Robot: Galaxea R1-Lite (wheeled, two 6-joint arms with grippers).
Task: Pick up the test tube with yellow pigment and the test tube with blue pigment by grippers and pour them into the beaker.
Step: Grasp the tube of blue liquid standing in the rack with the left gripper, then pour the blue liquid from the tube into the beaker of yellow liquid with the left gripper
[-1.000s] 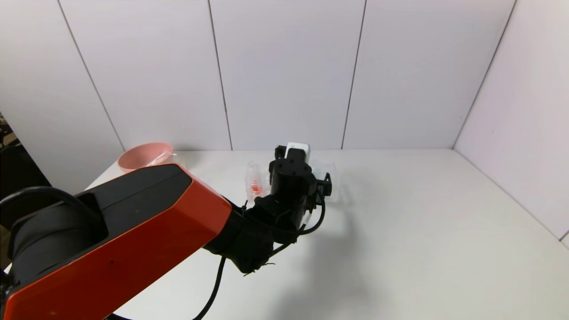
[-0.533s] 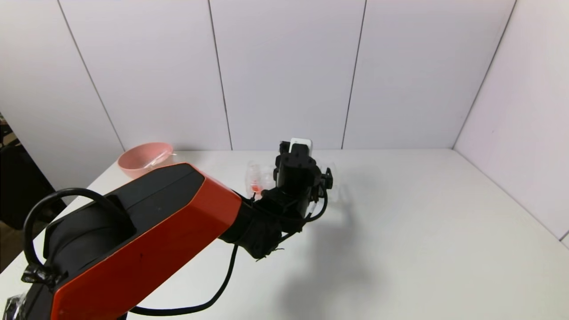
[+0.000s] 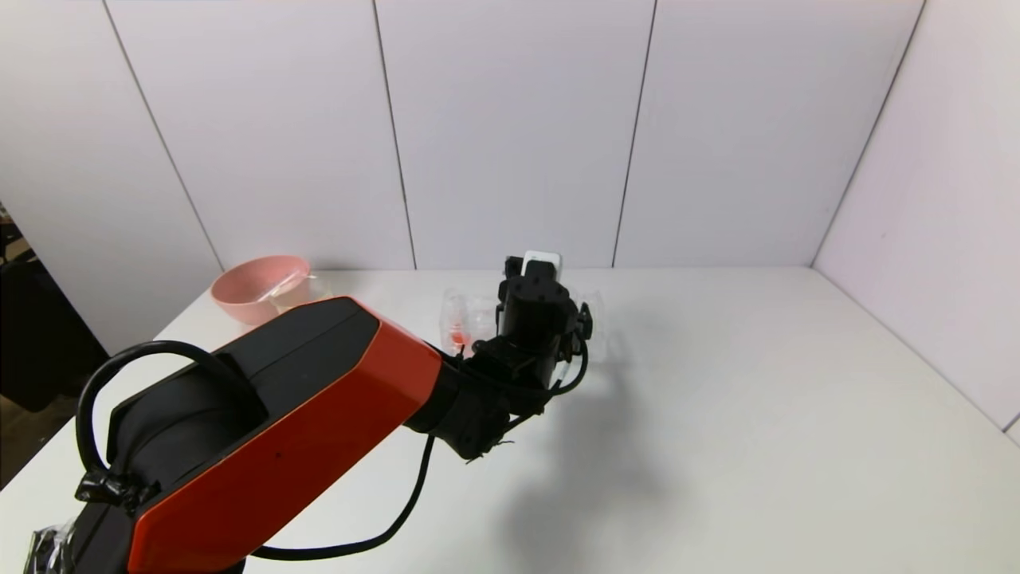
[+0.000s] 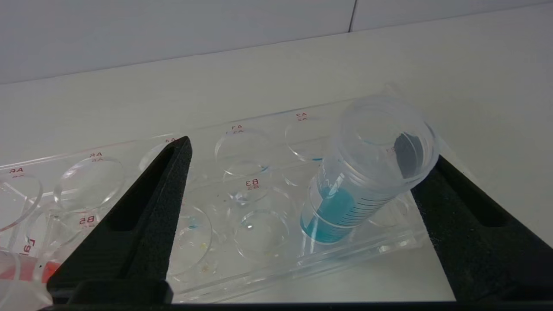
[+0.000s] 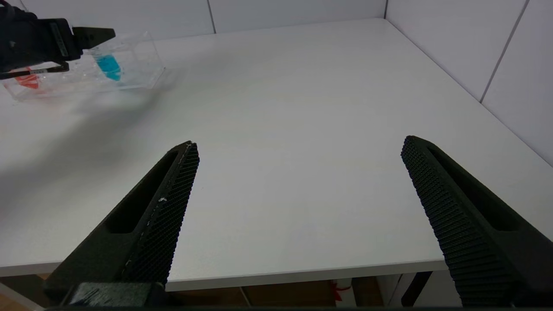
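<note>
The left tool (image 4: pixel 302 190) has moved forward to the clear rack (image 4: pixel 242 259) in the last second, so the grasp is near; its fingers are spread wide, the blue tube (image 4: pixel 367 172) leaning in the rack, touching one finger; the right tool (image 5: pixel 298 216) hangs released over the bench (image 5: pixel 302 108).
</note>
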